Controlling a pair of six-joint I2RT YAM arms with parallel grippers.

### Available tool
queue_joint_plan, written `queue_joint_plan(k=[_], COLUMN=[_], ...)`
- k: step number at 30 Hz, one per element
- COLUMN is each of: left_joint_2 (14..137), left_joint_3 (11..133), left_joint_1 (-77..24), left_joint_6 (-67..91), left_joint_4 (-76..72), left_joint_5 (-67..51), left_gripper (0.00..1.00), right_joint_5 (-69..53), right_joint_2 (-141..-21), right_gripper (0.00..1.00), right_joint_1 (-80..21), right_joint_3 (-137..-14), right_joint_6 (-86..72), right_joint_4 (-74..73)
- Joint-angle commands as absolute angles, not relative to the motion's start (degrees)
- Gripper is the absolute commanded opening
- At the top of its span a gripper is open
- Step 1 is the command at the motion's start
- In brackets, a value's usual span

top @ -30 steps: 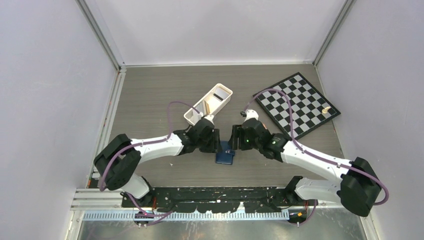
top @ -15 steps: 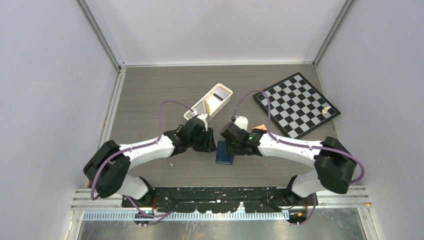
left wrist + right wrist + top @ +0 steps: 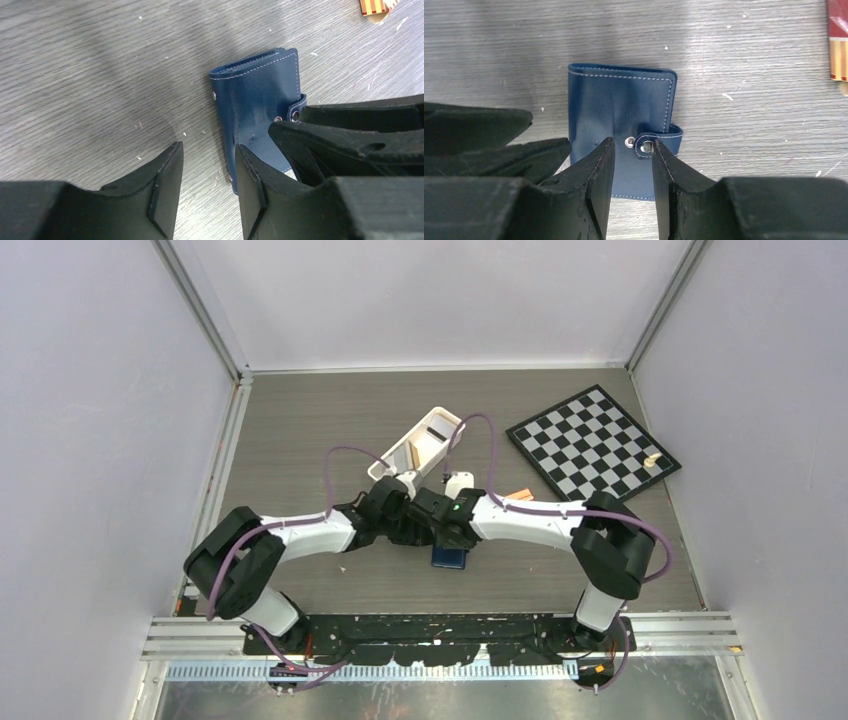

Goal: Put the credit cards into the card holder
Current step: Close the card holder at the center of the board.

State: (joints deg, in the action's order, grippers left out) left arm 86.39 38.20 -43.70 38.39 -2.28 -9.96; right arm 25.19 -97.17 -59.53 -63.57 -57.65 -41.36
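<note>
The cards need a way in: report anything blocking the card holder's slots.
The card holder lies folded shut, its strap wrapped over the edge onto the cover, so the slots are covered. Nothing stands between the right gripper and that strap: its fingers straddle the tab.

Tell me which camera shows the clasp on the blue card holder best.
Right wrist: the clasp of the card holder sits centred and sharp. Left wrist catches it at an angle; top view: mostly hidden under the arms.
</note>
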Motion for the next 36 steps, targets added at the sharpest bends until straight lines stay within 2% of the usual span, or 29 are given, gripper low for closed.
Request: queue_joint_plan(k=[1,7,17,25,29,36], left_joint_2=[88.4,89.7,92.2,92.8,93.1,93.5], left_joint_3=[38.8,38.1,38.4,37.5,37.5,37.8], left_joint_1=[-43.5,-43.5,-43.6,-43.6,-43.6,-43.5], left_joint_6=[36.3,36.2,35.7,35.1,35.0,34.8], left_joint_4=[-7.3,-8.8,-9.7,-10.7,-10.7,-10.3], left_joint_5=[-12.5,-13.1,-13.2,-12.4,-12.5,-12.8], left_gripper=[0.44,0.43,0.41,0.40,0.40,0.39], right_joint_5=[31.2,31.2,28.0,24.9,25.2,25.9], right_joint_2=[-99.5,-100.6,-100.2,-98.7,-97.8,-95.3], right_gripper=[0.38,0.37,0.27,0.26,0.18,0.16], right_joint_1=[-60.2,-60.4,-60.2,-59.5,-59.4,-59.3], right_joint_3=[-68.2,-67.6,-63.6,-59.1,-58.3,-57.1], right_joint_6=[-60.1,-60.1,-60.7,-62.5,-62.8,-62.7], right_joint_4=[-47.0,-46.3,-42.0,-38.0,-38.0,-36.7])
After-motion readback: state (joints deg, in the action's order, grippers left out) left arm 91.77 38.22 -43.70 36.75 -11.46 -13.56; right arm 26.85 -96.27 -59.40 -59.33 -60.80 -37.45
